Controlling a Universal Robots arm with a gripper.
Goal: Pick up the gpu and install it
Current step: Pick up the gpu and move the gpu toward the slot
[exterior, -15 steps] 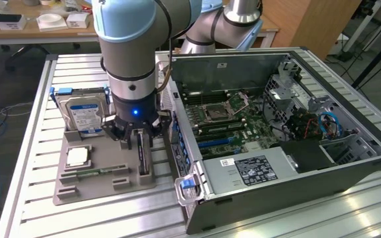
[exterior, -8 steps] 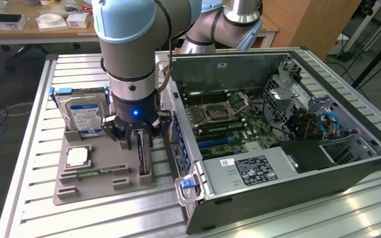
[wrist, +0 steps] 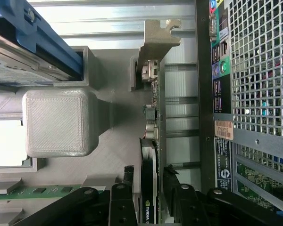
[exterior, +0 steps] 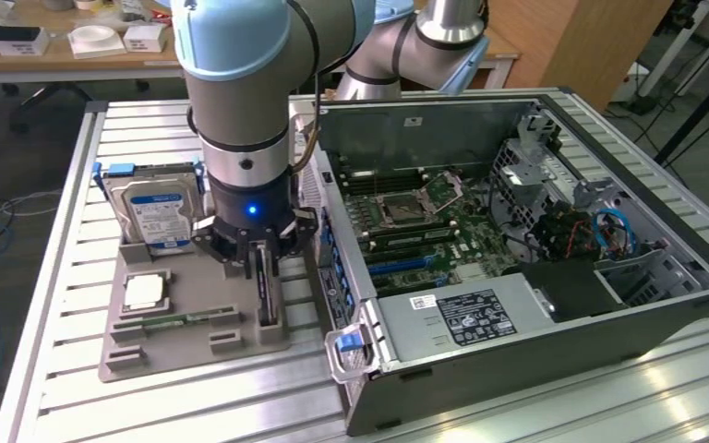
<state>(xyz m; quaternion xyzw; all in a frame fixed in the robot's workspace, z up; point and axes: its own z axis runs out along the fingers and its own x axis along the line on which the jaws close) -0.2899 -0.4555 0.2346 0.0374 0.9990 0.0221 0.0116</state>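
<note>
The gpu (exterior: 267, 305) is a thin dark card standing on edge in a slot of the grey holder (exterior: 158, 355), on the side next to the computer case. In the wrist view its edge (wrist: 149, 155) runs up to a pale metal bracket (wrist: 156, 42). My gripper (exterior: 265, 277) has come straight down over the card. It has just closed, and its black fingers (wrist: 124, 200) grip the card (wrist: 148, 200) on each side. The card still sits in its slot.
The holder also carries a silver hard drive (exterior: 158, 212) in a blue frame, a square processor (exterior: 145, 291) and a green memory stick (exterior: 188, 320). The open computer case (exterior: 650, 314) lies at the exterior view's right, its rear panel (wrist: 254, 70) close beside the card.
</note>
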